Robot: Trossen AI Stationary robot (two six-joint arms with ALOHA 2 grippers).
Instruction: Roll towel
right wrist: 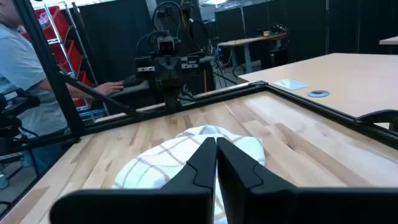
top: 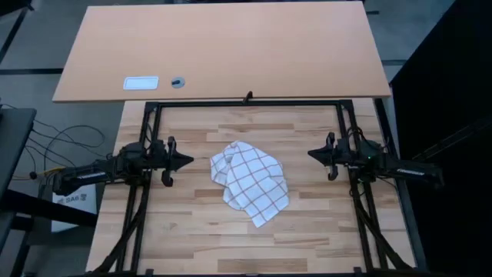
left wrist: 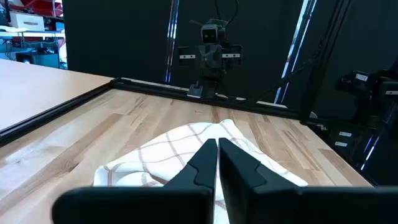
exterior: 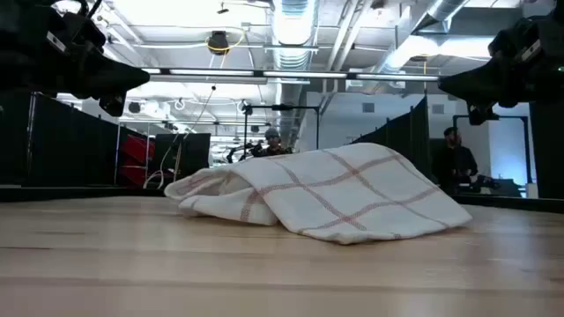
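Evidently awaiting rolling, the towel (top: 250, 182) is lying crumpled between the left gripper (top: 187, 161) and right gripper (top: 313, 154), both hovering well apart from it with fingers closed.

A robotics lab or workshop is showing here: exposed ducts (exterior: 293, 22) and strip lights overhead, black partition curtains (exterior: 66, 141), red shelving (right wrist: 53, 37), a person (right wrist: 22, 74) standing by.

Only the crumpled towel (top: 250, 182) is sitting mid-tabletop (top: 307, 231); bare wood is lying open all round it. Left pincer (top: 187, 161) and right pincer (top: 313, 154) are hanging clear on either side, fingers pressed together, nothing blocking between.
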